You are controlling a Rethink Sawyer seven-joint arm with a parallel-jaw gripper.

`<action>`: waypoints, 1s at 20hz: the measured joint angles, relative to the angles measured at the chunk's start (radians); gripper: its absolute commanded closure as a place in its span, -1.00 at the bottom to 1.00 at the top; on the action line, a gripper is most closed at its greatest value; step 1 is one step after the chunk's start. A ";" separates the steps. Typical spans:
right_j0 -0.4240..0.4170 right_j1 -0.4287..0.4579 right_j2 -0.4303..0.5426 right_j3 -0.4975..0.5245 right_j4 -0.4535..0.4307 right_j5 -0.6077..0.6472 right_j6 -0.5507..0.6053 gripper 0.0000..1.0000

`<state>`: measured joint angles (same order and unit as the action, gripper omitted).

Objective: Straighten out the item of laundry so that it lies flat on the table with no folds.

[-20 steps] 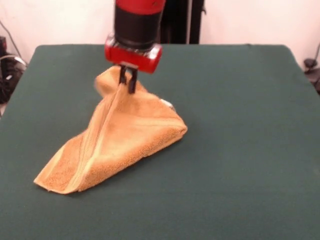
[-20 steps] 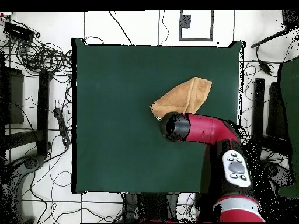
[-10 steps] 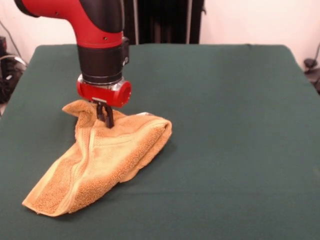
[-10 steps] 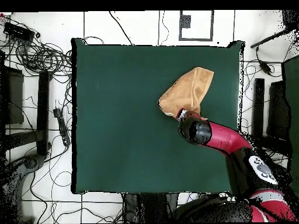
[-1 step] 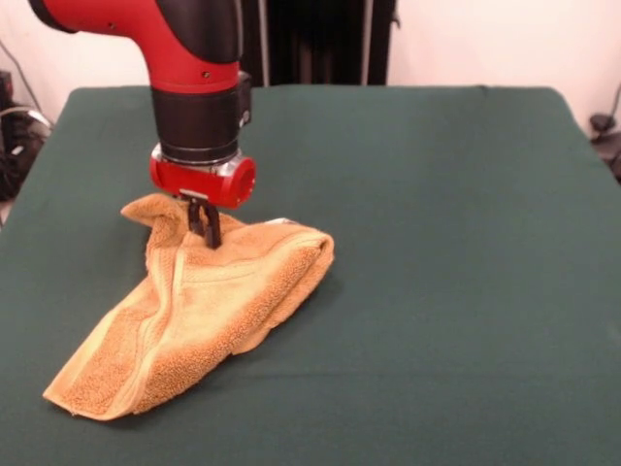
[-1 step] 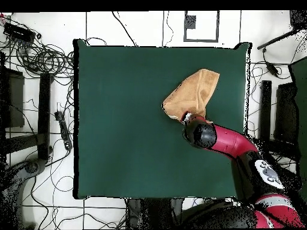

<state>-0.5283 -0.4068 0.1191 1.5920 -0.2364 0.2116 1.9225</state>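
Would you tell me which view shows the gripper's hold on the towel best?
The front view: the gripper is shut on a raised fold of the towel. In the overhead view, the arm's wrist covers the gripper; only the towel's outline shows.

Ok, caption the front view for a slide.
End effector shut on the far end of a folded orange towel, pinching it on the green table.

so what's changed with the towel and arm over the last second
The end effector, shut on the towel, carried its pinched end toward the left of the front view and lower, so the raised peak sank and the towel slid along with it. In the last half second nothing visibly moved. The towel is still folded over itself and bunched, not flat, on the table.
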 measured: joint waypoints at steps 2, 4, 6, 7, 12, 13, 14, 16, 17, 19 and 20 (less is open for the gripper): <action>0.006 0.000 -0.005 -0.002 0.000 0.000 0.000 1.00; 0.026 0.001 -0.025 -0.009 -0.001 0.000 0.000 -1.00; 0.031 0.002 -0.035 -0.014 -0.003 0.000 0.000 -1.00; 0.033 0.002 -0.040 -0.017 -0.004 0.000 0.000 -1.00; 0.056 0.005 -0.065 -0.028 -0.007 0.000 0.000 -1.00; 0.060 0.006 -0.069 -0.029 -0.007 -0.001 0.000 -1.00; 0.065 0.006 -0.073 -0.031 -0.007 -0.001 0.000 -1.00; 0.071 0.007 -0.079 -0.033 -0.007 -0.001 0.000 -1.00; 0.076 0.007 -0.084 -0.035 -0.007 -0.001 0.000 -1.00; 0.080 0.008 -0.088 -0.036 -0.007 -0.002 0.000 -1.00; 0.080 0.008 -0.088 -0.036 -0.007 -0.002 0.000 -1.00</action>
<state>-0.4485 -0.3991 0.0309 1.5563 -0.2433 0.2092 1.9225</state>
